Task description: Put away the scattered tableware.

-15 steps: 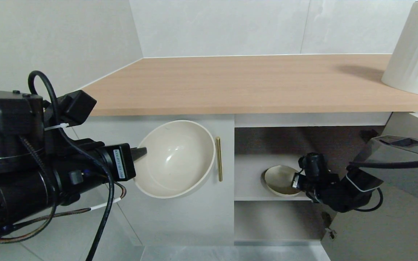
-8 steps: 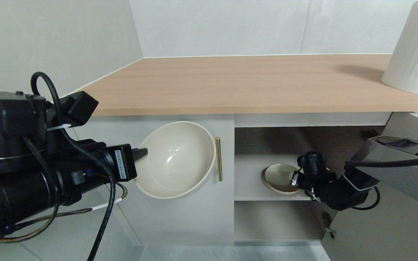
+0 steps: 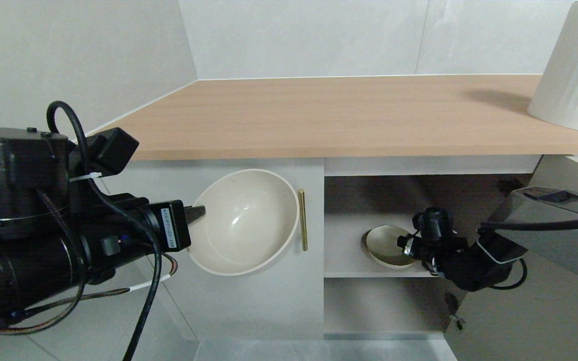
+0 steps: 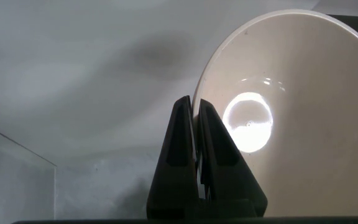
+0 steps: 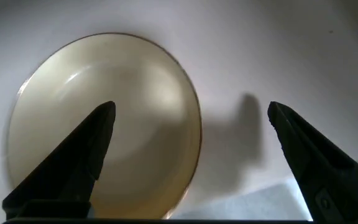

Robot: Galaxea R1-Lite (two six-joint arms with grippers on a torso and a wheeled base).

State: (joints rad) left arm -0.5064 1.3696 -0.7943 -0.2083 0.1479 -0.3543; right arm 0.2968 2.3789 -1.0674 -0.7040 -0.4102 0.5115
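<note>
In front of the closed cabinet door, the left gripper pinches the rim of the large bowl, which hangs on edge with its hollow facing outward. With only a thin slice of rim between the pads, the bowl could pivot or slip if the arm swings sharply. Its far rim sits just beside the brass handle, so a sideways move risks a knock.

Inside the open compartment, the right gripper is spread wide over the small dish, which lies on the middle shelf. Whether a finger touches the dish I cannot tell; a low withdrawal could drag it toward the shelf's front lip.

The table caps the compartment and the divider closes its left side. The bare shelf beside the dish looks tight for the large bowl, and the lower compartment seems no roomier.
</note>
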